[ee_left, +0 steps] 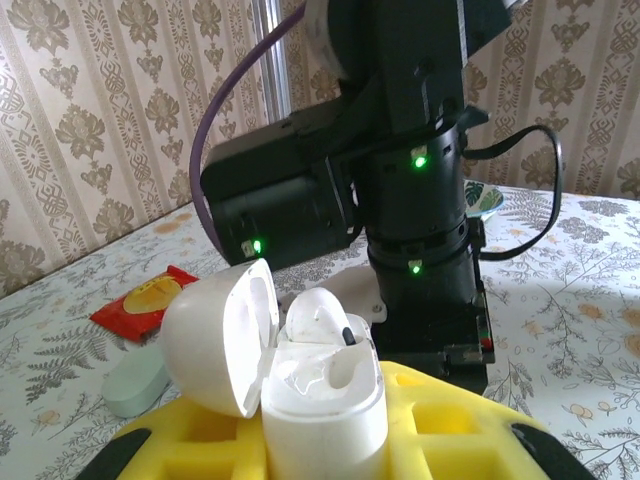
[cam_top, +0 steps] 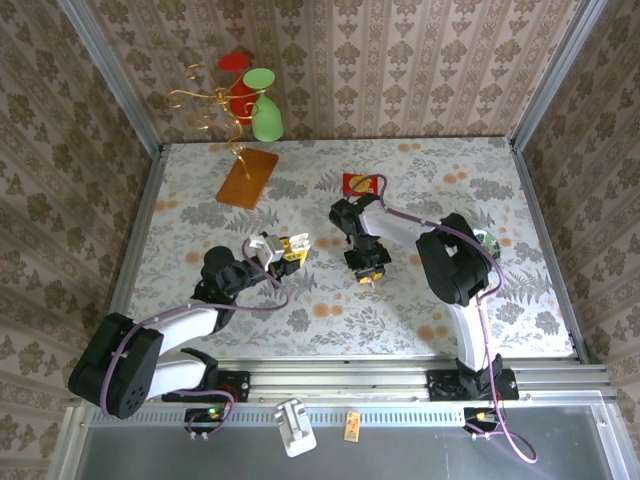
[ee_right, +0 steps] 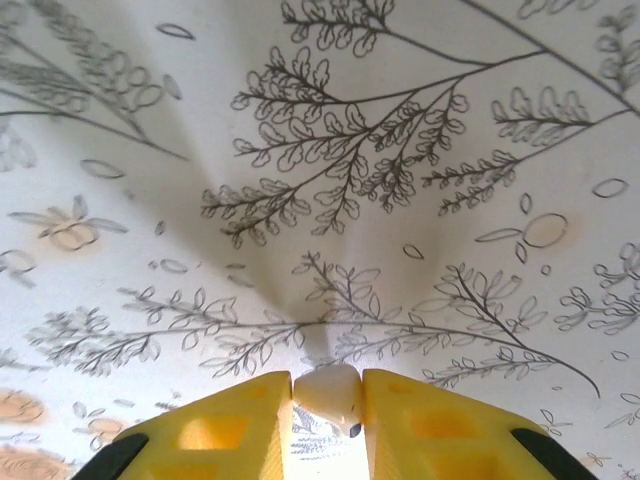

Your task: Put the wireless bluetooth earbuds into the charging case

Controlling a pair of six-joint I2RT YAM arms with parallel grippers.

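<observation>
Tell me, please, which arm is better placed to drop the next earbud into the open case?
The right arm. The right gripper pinches a small white earbud between its yellow fingers, while the left gripper is taken up holding the charging case with its lid open.

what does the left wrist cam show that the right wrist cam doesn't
Left wrist view: the left gripper clamped on a white charging case, lid open, with one seated earbud. The right arm stands behind it, and a red packet and a pale green case lie on the table.
Right wrist view: the right gripper pinching a loose earbud against smooth cloth.
Shared: yellow fingers at the bottom edge and the floral tablecloth.
</observation>
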